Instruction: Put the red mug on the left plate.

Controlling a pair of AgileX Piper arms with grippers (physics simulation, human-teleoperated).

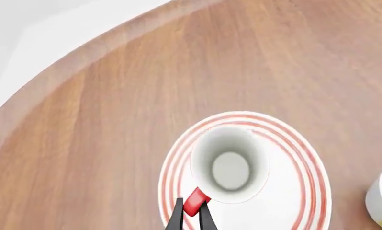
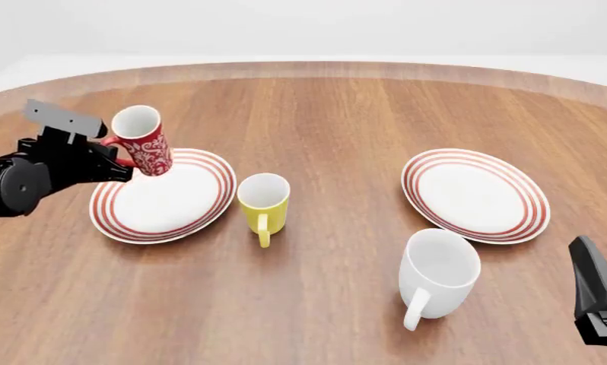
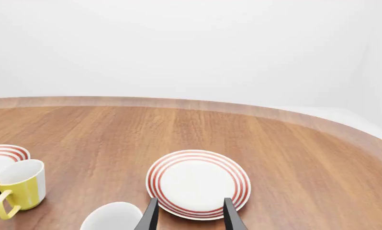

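Note:
The red mug (image 2: 146,144), with its white floral pattern, tilts over the far left part of the left plate (image 2: 187,209). I cannot tell whether its base touches the plate. My left gripper (image 2: 119,158) is shut on the mug's red loop handle. The left wrist view looks down into the mug's white inside (image 1: 229,165), with the handle pinched in the left gripper (image 1: 192,215) and the ringed plate (image 1: 306,167) beneath. My right gripper (image 2: 588,262) stays low at the near right, and the right gripper (image 3: 191,218) is open with nothing held.
A yellow mug (image 2: 263,199) stands just right of the left plate. A larger white mug (image 2: 437,274) sits near the front, close to my right gripper. The second ringed plate (image 2: 475,194) lies at the right. The table's curved far edge (image 2: 303,68) runs behind.

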